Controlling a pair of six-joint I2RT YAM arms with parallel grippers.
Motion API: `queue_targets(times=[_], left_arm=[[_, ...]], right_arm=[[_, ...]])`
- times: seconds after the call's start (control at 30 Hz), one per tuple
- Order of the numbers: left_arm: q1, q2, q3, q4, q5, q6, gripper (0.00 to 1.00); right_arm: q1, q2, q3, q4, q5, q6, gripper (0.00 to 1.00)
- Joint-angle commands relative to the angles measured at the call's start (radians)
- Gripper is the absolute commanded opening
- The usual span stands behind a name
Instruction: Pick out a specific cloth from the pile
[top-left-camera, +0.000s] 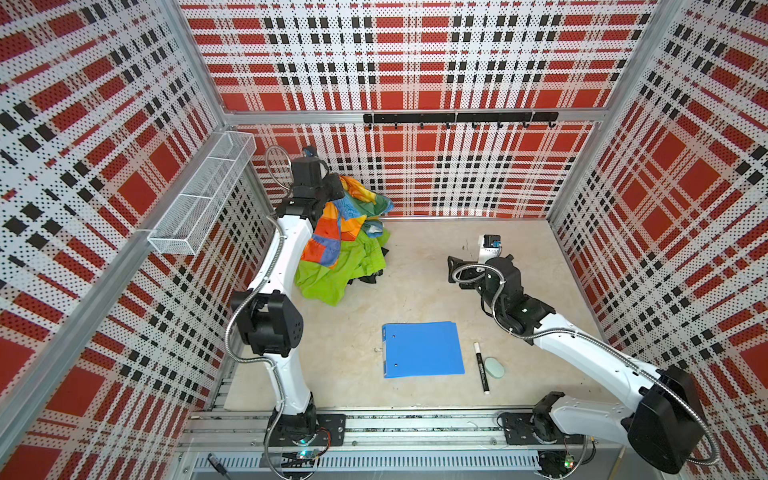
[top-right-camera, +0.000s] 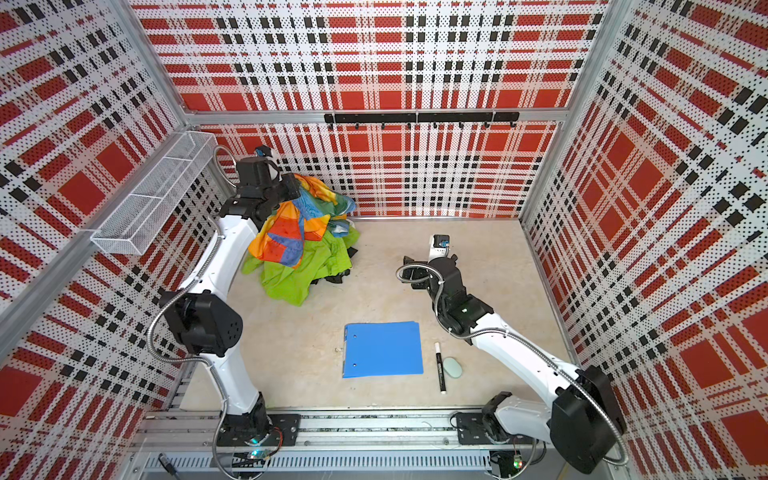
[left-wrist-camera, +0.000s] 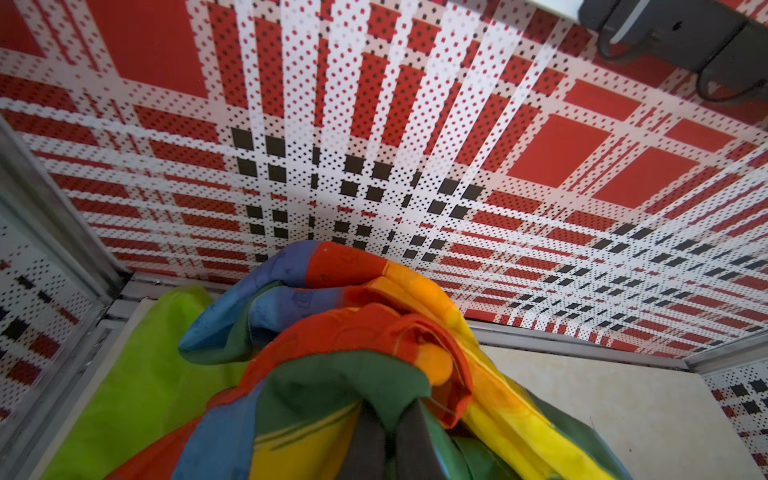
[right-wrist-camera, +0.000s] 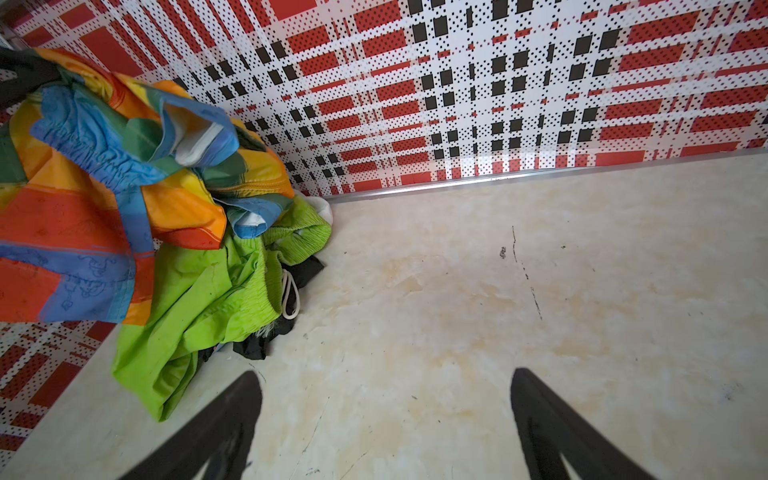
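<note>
Black cloth (right-wrist-camera: 251, 349) peeks untaken from beneath the green garment (right-wrist-camera: 199, 299); the left gripper (left-wrist-camera: 390, 411), clamped on the rainbow cloth (left-wrist-camera: 353, 332), holds it above that garment, the right gripper (right-wrist-camera: 386, 374) gaping empty beside it.

One pile (top-right-camera: 291, 266), far left, of three cloths: one rainbow cloth (top-left-camera: 328, 237), one green cloth (top-left-camera: 328, 278), one black cloth (right-wrist-camera: 251, 349), mostly hidden. Near: one folder (top-left-camera: 422, 349), one marker (top-left-camera: 481, 368), one pale oval (top-left-camera: 494, 368). One wire basket (top-left-camera: 199, 195), left wall. One hook rail (top-left-camera: 457, 117), far wall. Two arms: left arm (top-left-camera: 286, 249), right arm (top-left-camera: 590, 349).
</note>
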Motion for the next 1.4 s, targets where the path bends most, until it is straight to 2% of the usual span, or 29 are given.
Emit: queue_targets(times=[0.0,0.2,0.4,0.57,0.8,0.93,1.0,1.07,1.23,1.37], left_arm=[[-0.022,0.014,0.020,0.127,0.046,0.046,0.00],[-0.048,0.016,-0.206,0.400,0.021,0.184,0.00],[-0.065,0.066,-0.284,0.418,0.052,0.181,0.00],[-0.069,0.141,-0.304,0.350,0.087,0.140,0.00],[-0.067,0.169,-0.332,0.312,0.148,0.146,0.14],[-0.060,0.194,-0.297,0.233,0.091,0.148,0.17],[-0.042,0.213,-0.284,0.211,0.096,0.123,0.26],[-0.027,0.240,-0.255,0.179,0.120,0.113,0.26],[-0.040,0.329,-0.147,0.050,0.115,0.180,0.28],[-0.057,0.346,-0.173,0.037,0.133,0.175,0.30]], right_arm=[[0.005,-0.012,-0.019,0.020,0.005,0.017,1.00],[0.010,-0.008,-0.027,0.026,-0.010,0.032,1.00],[0.013,0.002,-0.037,0.033,-0.009,0.040,1.00],[0.015,0.009,-0.036,0.035,-0.014,0.040,1.00],[0.015,0.009,-0.036,0.028,-0.014,0.040,1.00],[0.017,0.005,-0.038,0.033,-0.016,0.048,1.00],[0.017,0.004,-0.041,0.034,-0.020,0.049,1.00],[0.020,0.003,-0.040,0.032,-0.020,0.050,1.00],[0.022,-0.009,-0.042,0.025,-0.011,0.049,1.00],[0.025,-0.017,-0.050,0.026,-0.002,0.054,1.00]])
